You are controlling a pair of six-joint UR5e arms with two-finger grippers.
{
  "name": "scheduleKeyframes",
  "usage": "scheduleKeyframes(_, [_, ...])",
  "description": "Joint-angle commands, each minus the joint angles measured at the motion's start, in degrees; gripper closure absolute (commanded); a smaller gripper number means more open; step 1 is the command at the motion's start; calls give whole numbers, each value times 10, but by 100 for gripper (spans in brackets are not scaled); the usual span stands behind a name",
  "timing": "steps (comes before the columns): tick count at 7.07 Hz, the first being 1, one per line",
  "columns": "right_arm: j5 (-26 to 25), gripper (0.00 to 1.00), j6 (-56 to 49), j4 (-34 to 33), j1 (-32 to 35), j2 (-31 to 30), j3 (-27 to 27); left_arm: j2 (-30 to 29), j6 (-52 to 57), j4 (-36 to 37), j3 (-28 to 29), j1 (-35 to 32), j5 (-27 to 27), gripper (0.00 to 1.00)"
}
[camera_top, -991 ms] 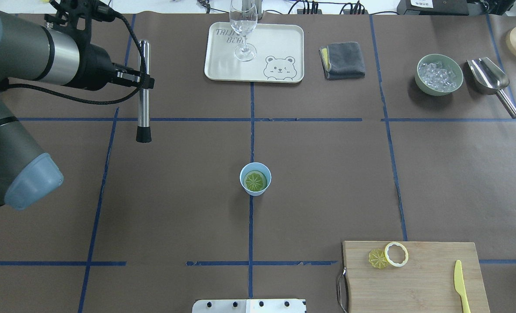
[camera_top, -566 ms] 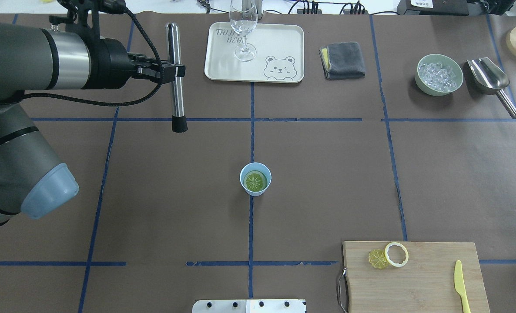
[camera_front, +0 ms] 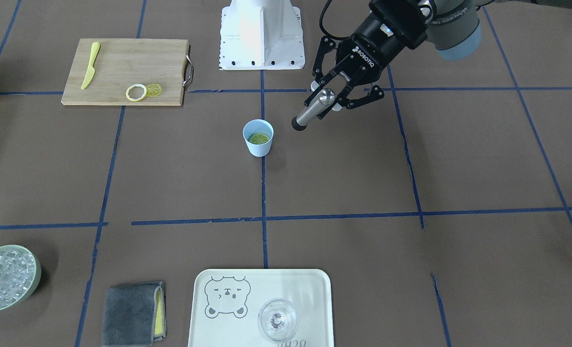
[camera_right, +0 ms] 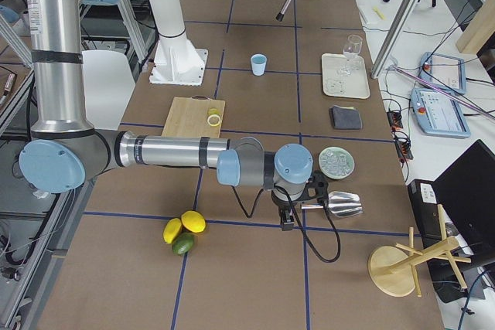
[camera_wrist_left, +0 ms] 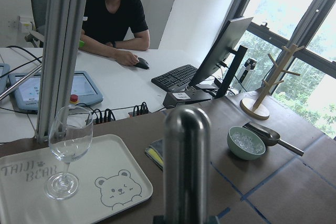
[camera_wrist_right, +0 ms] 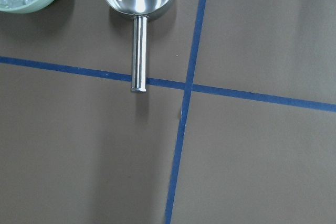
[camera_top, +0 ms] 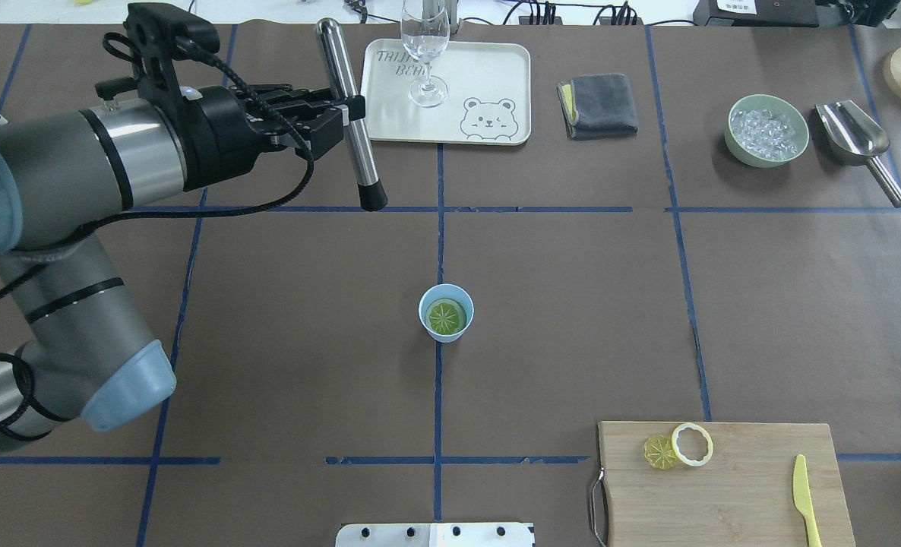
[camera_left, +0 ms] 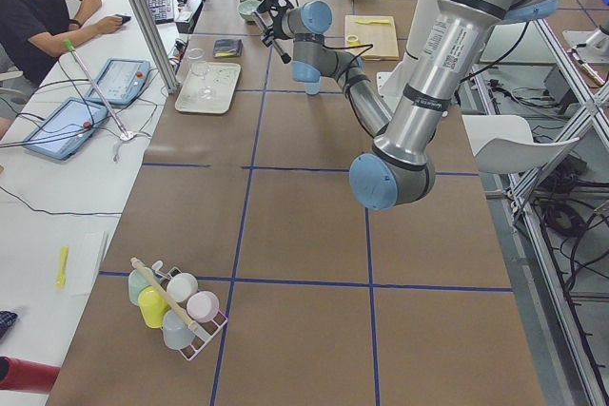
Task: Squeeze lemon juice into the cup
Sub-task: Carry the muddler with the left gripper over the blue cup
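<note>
The light-blue cup [camera_top: 446, 313] stands upright at the table's middle, also in the front view [camera_front: 258, 137]. A round lemon slice [camera_top: 447, 317] with a wheel pattern lies flat inside it. A second lemon slice [camera_top: 658, 452] lies on the cutting board [camera_top: 731, 494]. My left gripper [camera_top: 348, 114] is shut on a steel rod with a black tip [camera_top: 365, 171], held tip down and slightly tilted in the air, beyond and left of the cup. My right gripper [camera_right: 288, 218] shows only in the right side view, near the scoop; it is open.
A pale-yellow ring [camera_top: 692, 444] and a yellow knife [camera_top: 806, 501] lie on the board. A wine glass [camera_top: 426, 53] stands on the bear tray [camera_top: 496, 76]. A grey cloth [camera_top: 599, 105], a bowl of ice [camera_top: 767, 131] and a metal scoop [camera_top: 853, 137] lie at the far right.
My left arm has swung right and a little toward the far edge with the rod, closer to the tray. The rod now tilts slightly. The cup and slice have not moved.
</note>
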Motion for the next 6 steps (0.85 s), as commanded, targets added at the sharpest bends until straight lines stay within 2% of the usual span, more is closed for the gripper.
scheduleKeyframes(1, [5, 0, 55, 20, 3, 7, -18, 1, 55, -43, 20, 109, 152, 100])
scheduleKeyframes(3, [4, 0, 56, 21, 3, 4, -17, -4, 78, -72, 58, 183, 237, 100])
scheduleKeyframes(6, [3, 0, 56, 21, 3, 2, -15, -27, 88, -72, 82, 192, 243, 100])
